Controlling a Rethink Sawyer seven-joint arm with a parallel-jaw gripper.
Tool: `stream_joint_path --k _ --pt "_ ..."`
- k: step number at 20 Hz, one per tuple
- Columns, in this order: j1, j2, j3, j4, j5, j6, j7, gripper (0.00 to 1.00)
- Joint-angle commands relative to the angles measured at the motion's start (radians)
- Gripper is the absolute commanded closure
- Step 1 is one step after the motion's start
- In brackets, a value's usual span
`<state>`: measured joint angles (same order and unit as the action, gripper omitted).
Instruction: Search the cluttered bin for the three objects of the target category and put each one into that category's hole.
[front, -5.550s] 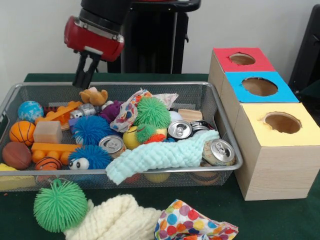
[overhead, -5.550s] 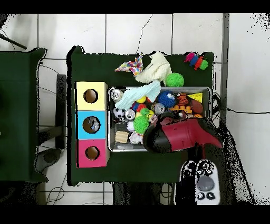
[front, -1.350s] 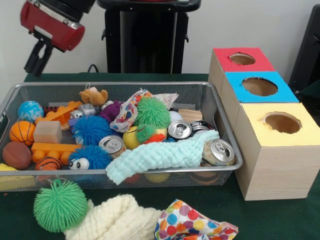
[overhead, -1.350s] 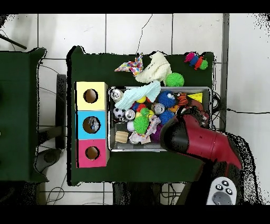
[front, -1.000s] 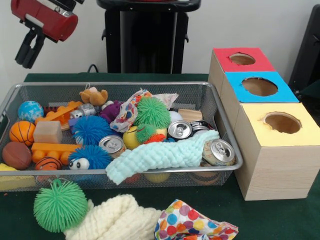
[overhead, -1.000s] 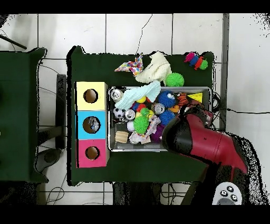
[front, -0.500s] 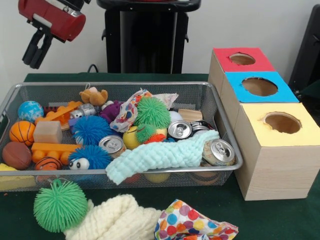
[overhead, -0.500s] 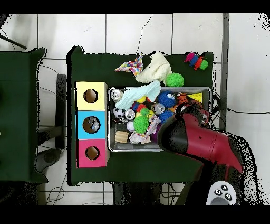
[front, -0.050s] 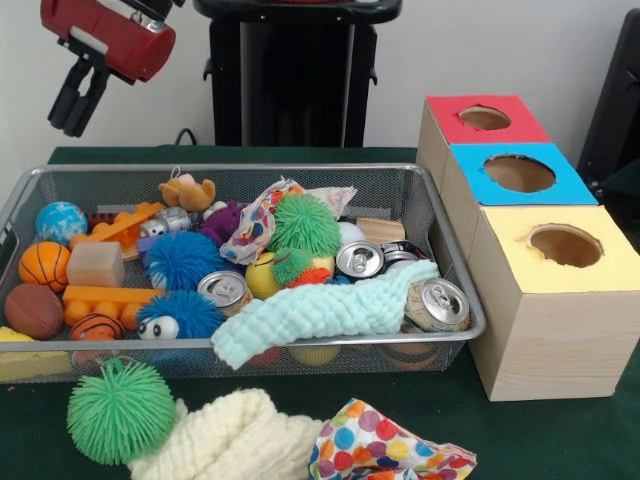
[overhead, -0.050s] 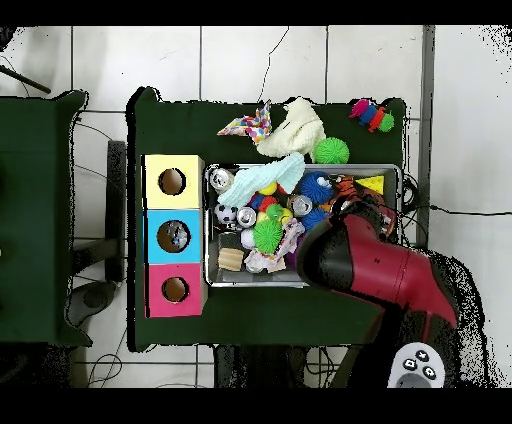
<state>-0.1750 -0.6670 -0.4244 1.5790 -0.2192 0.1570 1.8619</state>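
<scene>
The scene is set on a dark green worktop (front, -0.050s: 560, 440). Most of the centre of the front view is taken up by a wire mesh bin (front, -0.050s: 420, 200), which is packed with toys, balls, cans and cloths. At the right of the frame three wooden boxes are lined up beside the bin: a yellow-topped box (front, -0.050s: 560, 300) lowest, a blue-topped box (front, -0.050s: 515, 175) above it, and a red-topped box (front, -0.050s: 483, 118) at the top, each with a round hole in its lid.

The red and black arm (overhead, -0.050s: 375, 270) is seen in the overhead view over the lower right part of the bin. In the front view its claw (front, -0.050s: 72, 110) is held in the upper left corner, well above the bin's rim, with the two fingers nearly together and nothing between them.

A mint green cloth (front, -0.050s: 320, 312) is draped across the lower right of the bin. A cream knitted cloth (front, -0.050s: 225, 440), a polka-dot cloth (front, -0.050s: 385, 450) and a green spiky ball (front, -0.050s: 120, 410) are lying on the worktop below the bin.

Inside the bin, three drink cans are seen: one (front, -0.050s: 437, 303) at the right end touching the mint cloth, one (front, -0.050s: 360, 260) near the middle, and one (front, -0.050s: 224, 290) left of centre. A small basketball (front, -0.050s: 44, 265) is resting at the left end.
</scene>
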Motion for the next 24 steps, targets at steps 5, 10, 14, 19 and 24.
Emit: stream_joint_path --k 5,10,14,19,24 --pt "0.020 0.046 0.009 -0.011 0.003 -0.014 0.139 1.00" --pt "0.007 0.067 0.038 -0.048 -0.023 -0.080 0.108 1.00" --pt "-0.026 0.088 0.092 -0.119 -0.032 -0.025 0.043 1.00" --pt "0.000 0.135 0.070 -0.187 -0.017 0.001 0.054 1.00" --pt "0.014 0.164 0.052 -0.215 0.010 0.004 0.098 1.00"
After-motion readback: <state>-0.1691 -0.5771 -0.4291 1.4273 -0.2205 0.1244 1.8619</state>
